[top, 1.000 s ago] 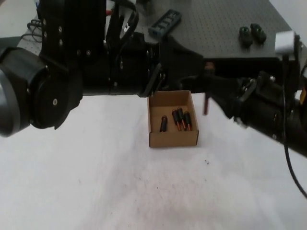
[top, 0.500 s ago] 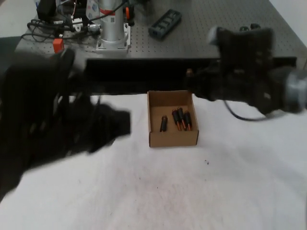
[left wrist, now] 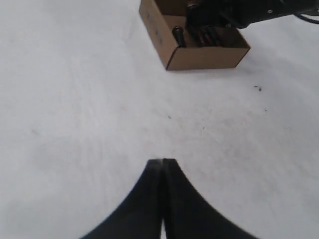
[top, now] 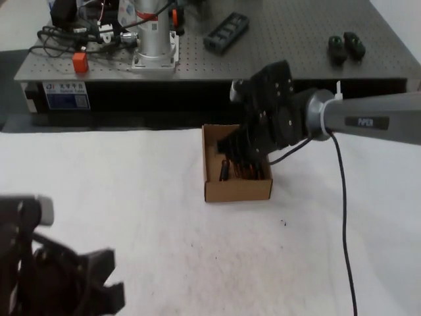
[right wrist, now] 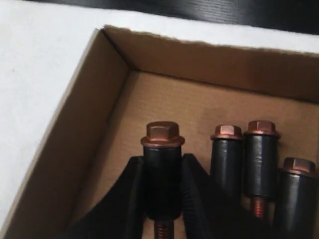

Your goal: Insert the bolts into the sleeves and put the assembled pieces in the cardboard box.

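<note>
white cloth-covered bench (top: 164, 217), behind it a black perforated table (top: 289, 39) with cables (top: 66, 33) and metal post (top: 154, 39)

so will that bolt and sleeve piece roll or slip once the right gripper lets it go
The assembled piece looks all metal, so probably stiff and heavy for its size. Its round sleeve could roll, though the cardboard box wall and neighbouring pieces should stop it.

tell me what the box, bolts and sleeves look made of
Cardboard box: brown card, matte, faint ribbing, rough rim.
Bolts: metal, likely copper-plated, by the dull reddish sheen on hex heads.
Sleeves: black, smooth, faint gloss; coated metal or plastic, can't tell.
</note>
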Robot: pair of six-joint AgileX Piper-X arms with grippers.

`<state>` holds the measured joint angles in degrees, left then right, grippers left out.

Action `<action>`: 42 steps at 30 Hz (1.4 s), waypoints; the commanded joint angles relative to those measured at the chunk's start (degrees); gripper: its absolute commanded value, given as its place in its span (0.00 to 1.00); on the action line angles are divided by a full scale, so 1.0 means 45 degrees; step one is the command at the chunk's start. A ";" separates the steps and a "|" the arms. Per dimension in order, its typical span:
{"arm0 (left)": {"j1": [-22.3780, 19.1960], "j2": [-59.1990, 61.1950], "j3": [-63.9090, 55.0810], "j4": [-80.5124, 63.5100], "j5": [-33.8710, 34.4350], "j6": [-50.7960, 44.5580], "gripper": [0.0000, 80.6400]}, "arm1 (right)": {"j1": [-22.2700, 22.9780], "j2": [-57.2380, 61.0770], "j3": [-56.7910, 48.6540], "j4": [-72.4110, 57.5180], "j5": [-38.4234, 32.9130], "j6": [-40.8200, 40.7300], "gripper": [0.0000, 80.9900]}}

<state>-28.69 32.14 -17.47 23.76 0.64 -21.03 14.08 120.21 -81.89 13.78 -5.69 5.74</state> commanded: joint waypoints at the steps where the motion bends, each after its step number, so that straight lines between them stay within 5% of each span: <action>1: 0.0005 -0.0172 -0.0008 0.0251 -0.0365 0.0123 0.00 | -0.0004 0.0071 -0.0266 0.0188 -0.0148 -0.0413 0.01; 6: 0.0005 -0.1016 0.0823 0.0275 -0.0773 -0.0179 0.01 | -0.0104 -0.0195 -0.0266 0.0365 -0.0212 -0.0289 0.43; 8: 0.0005 -0.1408 0.1097 0.0338 -0.0768 -0.0235 0.01 | -0.0164 -0.0558 -0.0266 0.0592 -0.0212 -0.0287 0.49; 14: 0.0005 -0.2625 0.1549 0.0731 -0.0768 -0.0783 0.01 | -0.0340 -0.2710 0.0616 0.2090 -0.1341 -0.1028 0.28; 19: 0.0005 -0.3390 0.1567 0.1925 -0.0768 -0.0853 0.01 | -0.0340 -0.6844 0.4973 0.0342 -0.1491 -0.1276 0.01; 31: 0.0005 -0.4143 0.1567 0.2333 -0.0768 -0.0853 0.01 | -0.0280 -1.8122 1.4881 -0.1120 -0.0391 -0.0433 0.04; 42: 0.0005 -0.4143 0.1567 0.2333 -0.0768 -0.0853 0.01 | -0.0280 -2.1327 1.7999 -0.0755 -0.1529 -0.0376 0.04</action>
<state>-28.69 13.92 -10.26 34.47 -2.32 -24.22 12.74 25.40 -2.94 10.54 -11.27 3.59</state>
